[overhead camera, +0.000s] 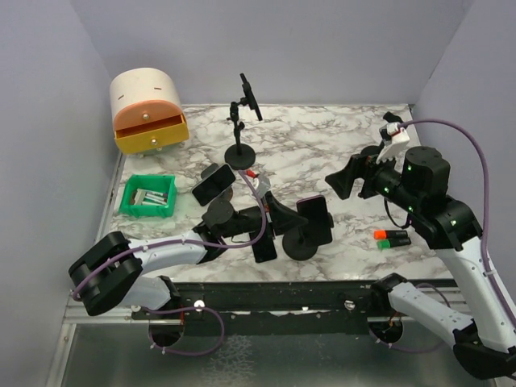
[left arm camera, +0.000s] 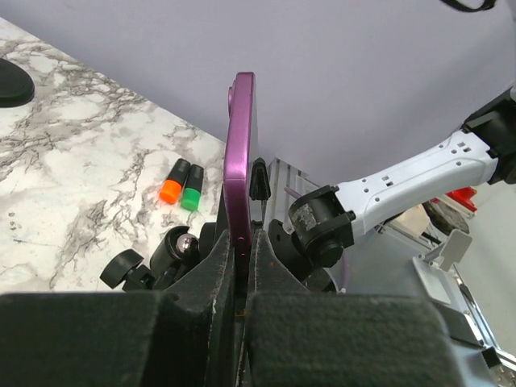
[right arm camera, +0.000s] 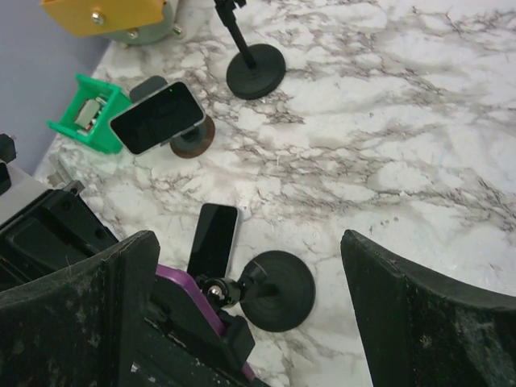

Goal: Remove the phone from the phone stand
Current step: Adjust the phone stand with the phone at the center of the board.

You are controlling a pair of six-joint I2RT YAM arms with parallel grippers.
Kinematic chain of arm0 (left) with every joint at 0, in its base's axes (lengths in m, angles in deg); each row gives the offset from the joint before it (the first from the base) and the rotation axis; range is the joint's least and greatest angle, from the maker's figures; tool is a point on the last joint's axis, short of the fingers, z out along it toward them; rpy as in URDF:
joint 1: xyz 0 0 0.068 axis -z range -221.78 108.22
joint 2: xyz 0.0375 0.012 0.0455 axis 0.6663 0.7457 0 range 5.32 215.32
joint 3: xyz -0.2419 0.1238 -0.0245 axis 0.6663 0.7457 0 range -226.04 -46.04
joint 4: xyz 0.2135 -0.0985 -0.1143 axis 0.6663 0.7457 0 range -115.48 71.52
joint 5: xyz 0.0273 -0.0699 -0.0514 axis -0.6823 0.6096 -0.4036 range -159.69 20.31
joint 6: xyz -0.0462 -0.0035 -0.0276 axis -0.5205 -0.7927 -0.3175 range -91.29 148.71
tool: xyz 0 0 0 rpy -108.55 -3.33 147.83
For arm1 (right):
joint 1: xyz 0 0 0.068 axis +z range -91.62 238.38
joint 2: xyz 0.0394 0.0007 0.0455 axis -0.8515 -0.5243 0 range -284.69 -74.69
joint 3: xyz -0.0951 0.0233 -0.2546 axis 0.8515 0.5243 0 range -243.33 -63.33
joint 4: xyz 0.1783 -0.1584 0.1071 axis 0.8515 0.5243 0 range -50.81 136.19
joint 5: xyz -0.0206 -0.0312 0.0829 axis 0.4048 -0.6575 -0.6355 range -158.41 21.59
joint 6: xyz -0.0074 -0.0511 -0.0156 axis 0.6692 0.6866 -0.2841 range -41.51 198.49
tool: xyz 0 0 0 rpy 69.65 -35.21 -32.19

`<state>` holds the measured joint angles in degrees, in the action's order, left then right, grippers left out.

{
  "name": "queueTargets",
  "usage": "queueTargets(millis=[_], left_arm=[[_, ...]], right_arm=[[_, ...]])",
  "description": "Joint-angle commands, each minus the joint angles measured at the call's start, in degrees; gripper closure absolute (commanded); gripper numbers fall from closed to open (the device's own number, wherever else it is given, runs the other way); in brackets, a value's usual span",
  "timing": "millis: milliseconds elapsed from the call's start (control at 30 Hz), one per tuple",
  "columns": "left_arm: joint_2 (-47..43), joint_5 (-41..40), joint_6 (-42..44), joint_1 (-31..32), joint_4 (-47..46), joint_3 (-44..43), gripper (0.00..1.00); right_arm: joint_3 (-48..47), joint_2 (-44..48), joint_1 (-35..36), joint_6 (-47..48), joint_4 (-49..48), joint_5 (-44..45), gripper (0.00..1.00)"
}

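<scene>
The phone [left arm camera: 240, 153] stands on edge in the stand [overhead camera: 302, 242], toward the front middle of the table [overhead camera: 322, 145]. In the left wrist view its long axis runs straight up and away from the left gripper [left arm camera: 239, 274], with its purple side rail facing the camera. The left fingers [left arm camera: 211, 266] are pinched narrow on the phone's near end, one pad on each face. The right gripper [overhead camera: 340, 184] is spread wide, holds nothing, and hangs apart from the stand on its right side. The left arm is therefore the working arm. The clamp [left arm camera: 258, 179] sits just beside the phone's right face; whether it grips the phone cannot be confirmed from these views. Extraction probably calls for a pull along the long axis, clear of the clamp.
</scene>
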<state>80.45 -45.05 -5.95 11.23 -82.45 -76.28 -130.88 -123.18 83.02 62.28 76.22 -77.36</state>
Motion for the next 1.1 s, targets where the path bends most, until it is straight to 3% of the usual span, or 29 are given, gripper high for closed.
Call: queueTargets(millis=[0, 267, 600, 800, 1067], left_arm=[[1.0, -4.0, 3.6, 0.2, 1.8, -1.6, 1.00], [3.5, -6.8, 5.0, 0.2, 2.7, -3.8, 1.00], [5.5, -11.0, 6.5, 0.2, 5.1, -5.4, 1.00], [6.1, -11.8, 7.0, 0.2, 6.1, -6.3, 1.00], [5.6, -11.5, 6.6, 0.2, 6.1, -6.5, 1.00]], right_arm=[[-6.4, -3.2, 1.7, 1.0, 16.0, 7.5, 0.00], [-10.3, -7.6, 4.7, -0.7, 17.2, 11.7, 0.00], [-13.7, -15.4, 25.8, -5.5, 16.0, 32.7, 0.00], [-13.5, -17.4, 26.7, -6.7, 17.5, 37.3, 0.00], [-10.1, -18.3, 27.8, -8.0, 16.3, 36.6, 0.02]])
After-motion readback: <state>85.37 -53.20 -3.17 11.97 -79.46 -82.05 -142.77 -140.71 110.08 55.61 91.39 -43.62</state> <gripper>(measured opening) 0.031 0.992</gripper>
